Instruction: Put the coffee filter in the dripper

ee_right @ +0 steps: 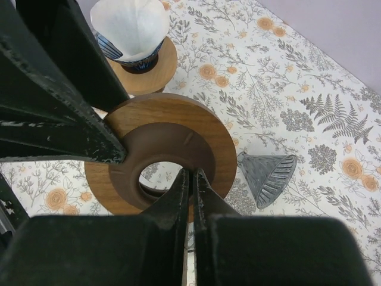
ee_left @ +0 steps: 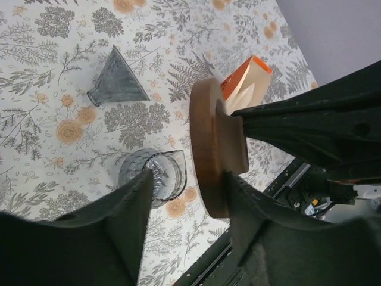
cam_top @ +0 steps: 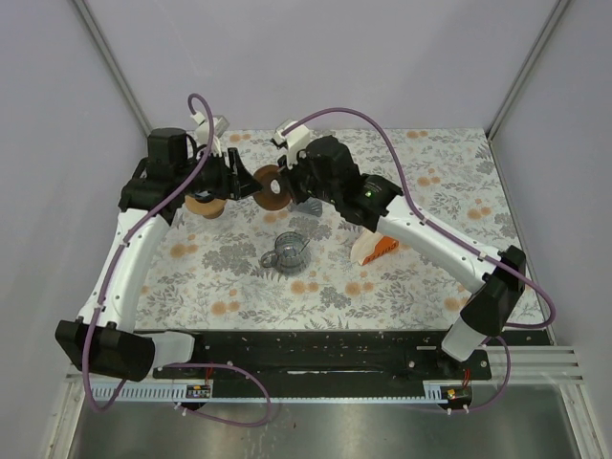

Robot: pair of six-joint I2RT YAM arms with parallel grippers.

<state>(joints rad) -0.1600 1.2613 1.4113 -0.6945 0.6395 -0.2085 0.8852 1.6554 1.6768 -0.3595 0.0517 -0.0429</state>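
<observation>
Above the far half of the table (cam_top: 449, 191), a wooden ring (cam_top: 273, 187) hangs upright in the air between the two arms. The right gripper (ee_right: 190, 176) is fully closed, its fingers pinching the lower edge of the ring's hole. The left gripper (ee_left: 189, 179) stands partly open astride the ring's rim. One finger looks to touch the wood and the other is apart from it, so it has no grip yet.

The coffee filter (ee_right: 130, 22), white and opened out, sits in a dark cup (ee_right: 134, 58) on a wooden stand (ee_right: 161, 68) just beside the left arm. A grey cone (ee_right: 266, 177), probably the dripper's funnel, lies on its side on the table. A glass cup (cam_top: 285, 253) stands nearer the arm bases, with an orange packet (cam_top: 375, 251) to its right.

The ring is held pinched at the edge of its hole. If the left fingers meet the rim off-centre, they could push it off the right fingertips, and it would drop near the glass cup or the cone. A wide swing of the left arm could also knock over the stand and tip the filter out.
</observation>
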